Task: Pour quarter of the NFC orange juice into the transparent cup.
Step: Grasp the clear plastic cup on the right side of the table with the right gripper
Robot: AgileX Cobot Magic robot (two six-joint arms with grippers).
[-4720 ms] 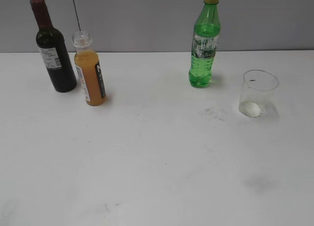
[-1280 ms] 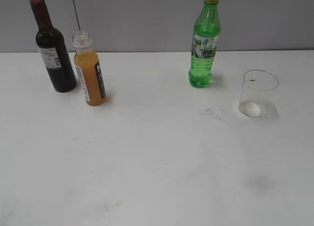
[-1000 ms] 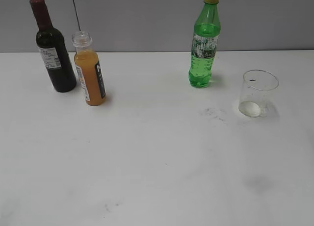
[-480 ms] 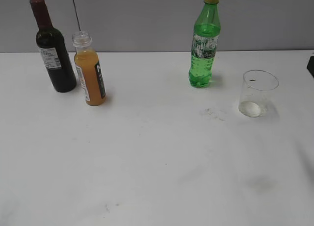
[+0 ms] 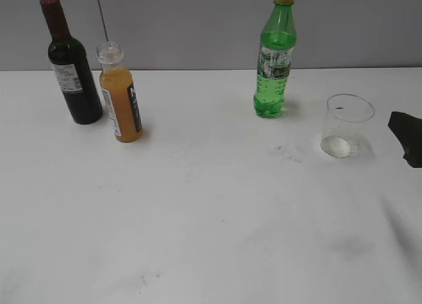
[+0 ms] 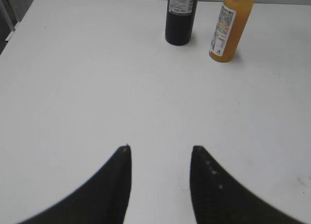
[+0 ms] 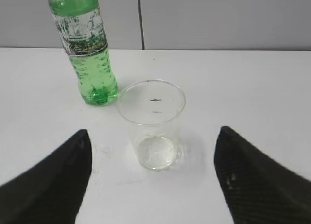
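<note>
Right pincer (image 7: 153,136) spread wide before the transparent cup (image 7: 152,123) — left pincer (image 6: 160,151) parted, empty.

NFC orange juice (image 5: 121,103): white letters, unreadable | wine bottle (image 5: 71,68) label: illegible | green bottle (image 5: 273,59) label: illegible

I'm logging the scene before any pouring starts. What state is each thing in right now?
Juice bottle: upright, uncapped, mostly full, untouched.
Cup: upright, empty, ahead of the right hand's open fingers.
Wine bottle: upright, closed.
Green bottle: upright, yellow cap on, partly full.
Left hand: open, holding nothing, far from the bottles.
Right hand: open wide, facing the cup, not touching it.
</note>
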